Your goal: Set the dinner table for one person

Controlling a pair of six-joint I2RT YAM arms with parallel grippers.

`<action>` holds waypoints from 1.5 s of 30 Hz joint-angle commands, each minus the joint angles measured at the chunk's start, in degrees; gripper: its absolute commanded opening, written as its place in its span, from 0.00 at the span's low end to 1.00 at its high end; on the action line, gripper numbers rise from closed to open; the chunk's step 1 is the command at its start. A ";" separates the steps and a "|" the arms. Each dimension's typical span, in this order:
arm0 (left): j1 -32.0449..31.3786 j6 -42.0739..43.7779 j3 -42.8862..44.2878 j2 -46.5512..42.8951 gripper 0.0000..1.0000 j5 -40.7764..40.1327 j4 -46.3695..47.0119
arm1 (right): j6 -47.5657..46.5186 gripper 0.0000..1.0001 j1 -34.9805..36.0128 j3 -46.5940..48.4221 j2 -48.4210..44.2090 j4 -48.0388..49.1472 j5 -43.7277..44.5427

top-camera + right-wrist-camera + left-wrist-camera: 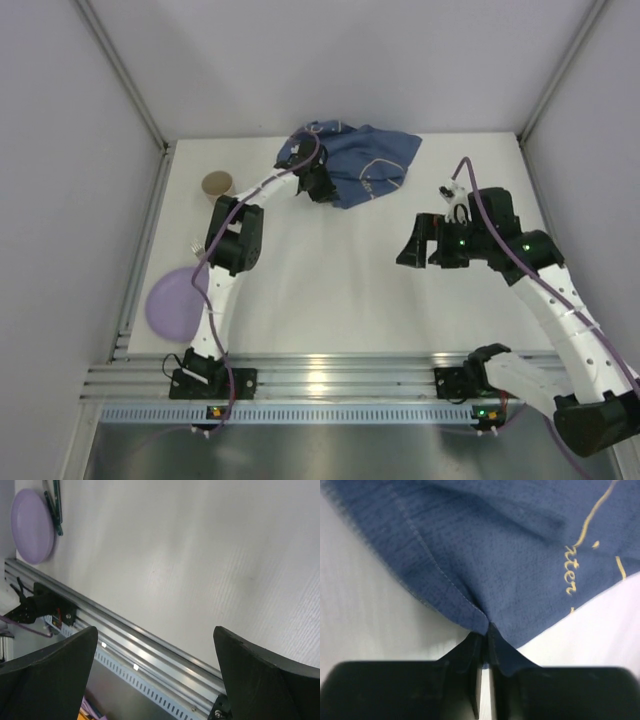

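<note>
The white dinner table [330, 290] fills the top view. A crumpled dark blue placemat [360, 160] with pale lettering lies at the far middle. My left gripper [318, 186] is shut on its near edge. In the left wrist view the cloth [495, 545] is pinched into a fold between my closed fingers [485, 635]. A purple plate [175, 302] lies at the near left, partly under my left arm, and also shows in the right wrist view [31, 525]. My right gripper [412, 250] is open and empty over the right of the table, as the right wrist view shows [155, 650].
A brown cup [217, 183] stands at the far left. A utensil [197, 248] lies just beyond the plate, dark green in the right wrist view [55, 505]. A metal rail [330, 378] runs along the near edge. Grey walls close off three sides.
</note>
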 commanded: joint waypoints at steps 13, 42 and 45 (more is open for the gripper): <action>1.93 7.65 -33.77 -20.18 0.00 2.68 -7.34 | 3.55 1.00 -16.00 23.08 38.50 22.26 6.20; 2.02 12.41 -54.65 -39.89 0.00 -0.14 -12.63 | 9.88 0.69 -11.35 33.21 73.85 35.38 -1.16; 2.10 12.76 -52.11 -37.70 0.00 0.47 -12.63 | 8.30 0.32 -12.58 32.43 72.62 33.45 -1.69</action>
